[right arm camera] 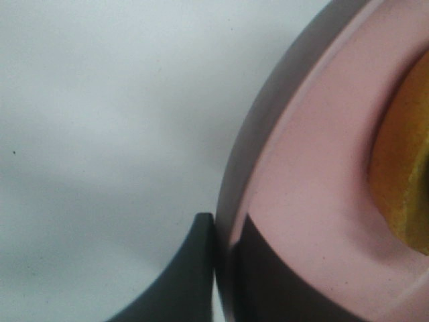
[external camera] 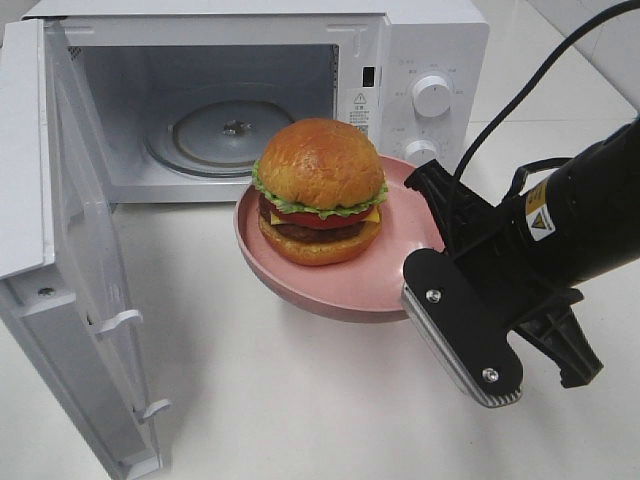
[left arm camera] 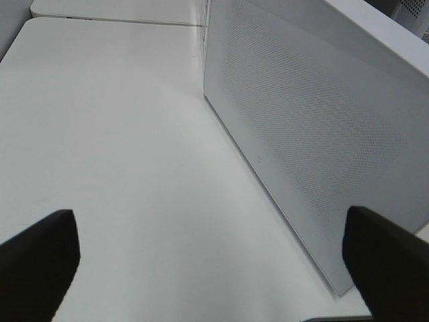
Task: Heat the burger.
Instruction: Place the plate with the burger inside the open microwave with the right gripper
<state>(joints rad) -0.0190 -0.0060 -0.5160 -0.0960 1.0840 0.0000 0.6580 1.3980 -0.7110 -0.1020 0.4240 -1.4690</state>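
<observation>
From above, you see the burger [external camera: 320, 190] on a pink plate [external camera: 405, 215] before the open microwave [external camera: 420, 60], the right gripper [external camera: 413, 273] pinched on the plate's rim. Your left wrist shows the left gripper [left arm camera: 214, 268] spread wide beside the microwave; your right wrist, fingers [right arm camera: 191, 285] straddling that rim.

White matte tabletop [external camera: 300, 400] — even, soft light, faint shadows — a thin seam [left arm camera: 114, 21] runs straight across its surface.

A lab kitchen mock-up: microwave [external camera: 430, 60] on white table [external camera: 300, 400], robot arm [external camera: 590, 215].
</observation>
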